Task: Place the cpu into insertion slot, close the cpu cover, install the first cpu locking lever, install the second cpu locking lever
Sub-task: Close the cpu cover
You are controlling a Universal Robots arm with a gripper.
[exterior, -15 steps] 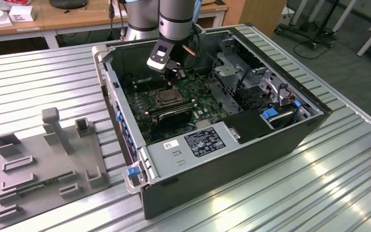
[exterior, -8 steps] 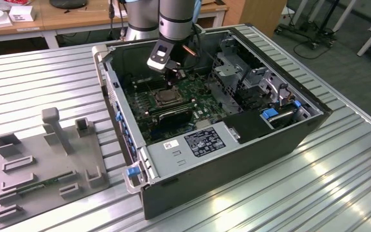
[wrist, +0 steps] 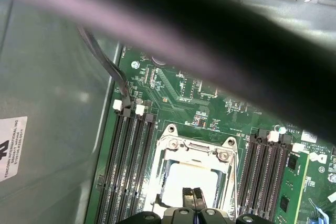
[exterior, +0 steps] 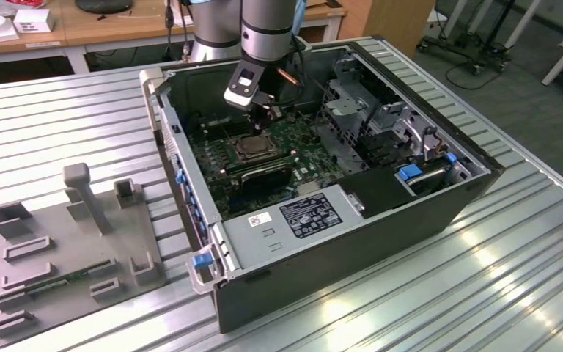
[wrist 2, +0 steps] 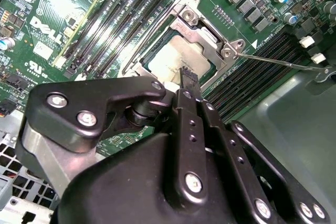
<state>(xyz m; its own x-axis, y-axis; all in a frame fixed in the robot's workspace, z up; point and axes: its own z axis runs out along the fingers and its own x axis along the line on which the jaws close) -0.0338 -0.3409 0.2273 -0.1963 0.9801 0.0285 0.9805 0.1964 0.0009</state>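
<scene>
Ribbed metal tabletop (exterior: 516, 249) carries the open computer case (exterior: 360, 235) mid-frame. Inside we see the cpu (wrist 2: 168, 59) seated in the insertion slot (wrist: 159, 177), the cpu cover (wrist 2: 202, 32) framing it. Just above, our end effector (wrist 2: 185, 74) hangs pinched closed, gripping nothing.

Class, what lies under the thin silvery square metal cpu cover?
Through the cpu cover window shows the flat tan-silver cpu; the chip hides the insertion slot beneath.
</scene>
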